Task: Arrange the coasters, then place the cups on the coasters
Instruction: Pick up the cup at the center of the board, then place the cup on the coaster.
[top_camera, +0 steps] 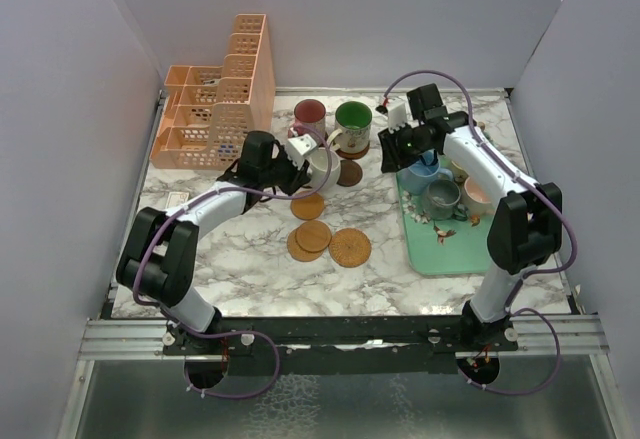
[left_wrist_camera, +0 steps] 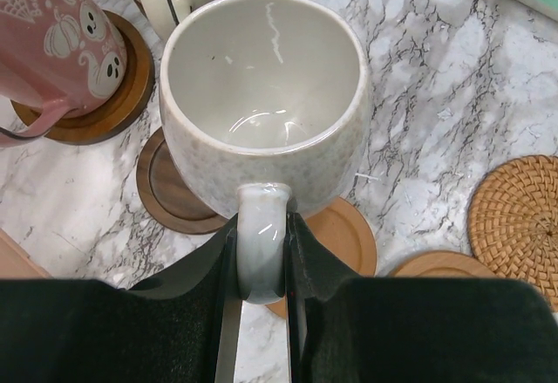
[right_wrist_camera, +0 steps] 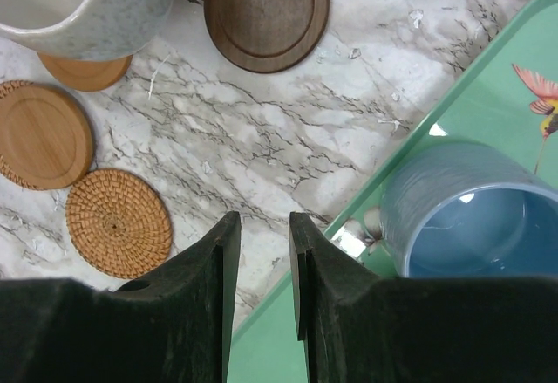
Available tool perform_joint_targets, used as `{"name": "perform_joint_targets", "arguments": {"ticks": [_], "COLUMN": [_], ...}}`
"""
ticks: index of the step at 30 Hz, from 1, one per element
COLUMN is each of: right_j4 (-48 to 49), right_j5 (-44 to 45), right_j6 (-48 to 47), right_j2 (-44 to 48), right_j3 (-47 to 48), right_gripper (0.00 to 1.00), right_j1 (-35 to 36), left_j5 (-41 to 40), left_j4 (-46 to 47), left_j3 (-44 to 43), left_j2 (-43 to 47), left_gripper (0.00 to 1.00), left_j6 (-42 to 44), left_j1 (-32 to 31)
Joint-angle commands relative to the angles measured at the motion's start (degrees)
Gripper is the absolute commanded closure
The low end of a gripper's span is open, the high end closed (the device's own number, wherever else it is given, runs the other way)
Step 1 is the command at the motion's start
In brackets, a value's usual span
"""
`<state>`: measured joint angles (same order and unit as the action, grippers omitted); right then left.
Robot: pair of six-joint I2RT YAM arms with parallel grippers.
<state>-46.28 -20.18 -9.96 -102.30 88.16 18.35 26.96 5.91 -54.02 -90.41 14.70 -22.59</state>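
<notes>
The left gripper [left_wrist_camera: 261,256] clamps the cream mug [left_wrist_camera: 261,78] by its handle above a dark coaster [left_wrist_camera: 170,193], possibly not touching it. The right gripper [right_wrist_camera: 265,226] hangs empty, jaws narrowly parted, beside the blue mug [right_wrist_camera: 471,217] on the tray [right_wrist_camera: 488,78]

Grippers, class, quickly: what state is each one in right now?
Left gripper: closed on the cream mug by its handle.
Right gripper: slightly open, empty.

A lab test booth: blank walls [top_camera: 400,19], aluminium rail [top_camera: 340,337].
</notes>
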Motion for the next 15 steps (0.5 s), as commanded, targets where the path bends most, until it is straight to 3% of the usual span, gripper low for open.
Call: {"name": "perform_joint_targets", "arguments": {"ticks": [1,15], "right_j4": [2.92,2.92], "right_j5": [-0.04,-0.59], "right_j6": [-1.11,-1.47], "right_j2": [3.38,3.72], "right_j3": [-1.03,-1.52], "right_gripper": [0.71,0.71], "right_j1": [-0.72,-1.12], "left_j5": [3.89,3.41], "left_j4": [13.76,18.47], "left_j3": [1.11,3.22], "left_j2": [3.69,0.84], "left_gripper": [1.0,1.0], "left_j6": [0.21,-0.43], "left_j1": [1.03,3.88]}}
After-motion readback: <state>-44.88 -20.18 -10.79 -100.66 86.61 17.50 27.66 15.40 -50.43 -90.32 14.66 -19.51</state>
